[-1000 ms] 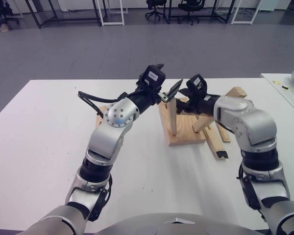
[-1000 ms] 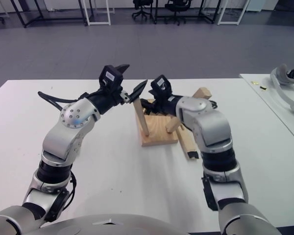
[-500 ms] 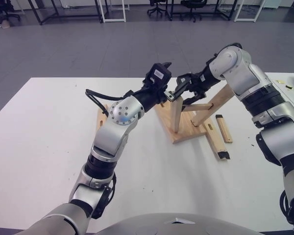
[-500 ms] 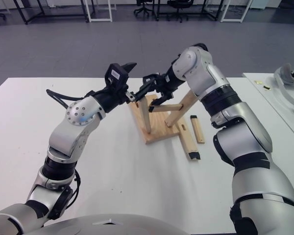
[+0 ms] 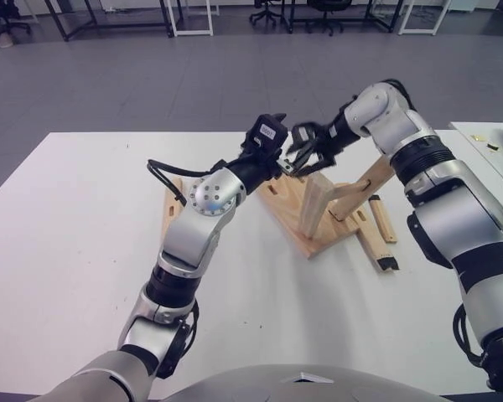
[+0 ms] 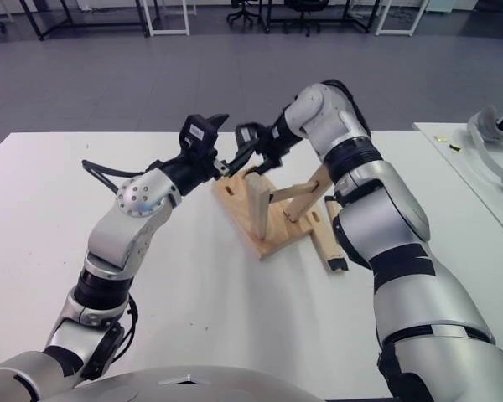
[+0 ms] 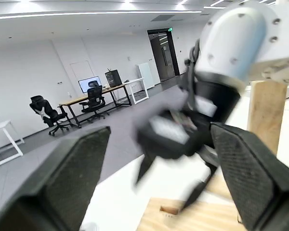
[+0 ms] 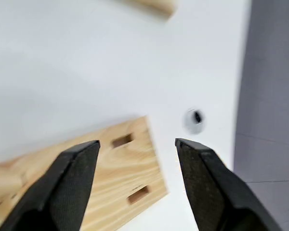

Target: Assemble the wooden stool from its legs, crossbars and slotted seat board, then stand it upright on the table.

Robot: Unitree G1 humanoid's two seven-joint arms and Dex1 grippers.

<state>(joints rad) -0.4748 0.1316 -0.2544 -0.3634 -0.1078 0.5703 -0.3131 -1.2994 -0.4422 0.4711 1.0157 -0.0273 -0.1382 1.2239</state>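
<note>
The slotted seat board (image 5: 295, 219) lies flat on the white table (image 5: 84, 251). One wooden leg (image 5: 313, 206) stands upright in it. A second leg (image 5: 372, 176) leans behind, joined to the first by a crossbar (image 5: 344, 191). My left gripper (image 5: 283, 165) hovers open just left of the upright leg's top, nothing between its fingers (image 7: 67, 183). My right gripper (image 5: 308, 151) hangs open above that leg's top, close to the left gripper. In the right wrist view its fingers (image 8: 72, 178) are spread above the seat board (image 8: 111, 163).
Two loose wooden pieces (image 5: 377, 239) lie on the table right of the seat board. Another wooden piece (image 5: 169, 211) lies behind my left arm. A second table's edge (image 5: 495, 155) is at the far right.
My right arm has swung round and turned its gripper near the upright leg's top. The seat board and its legs have turned on the table. My left gripper stayed nearly in place.
</note>
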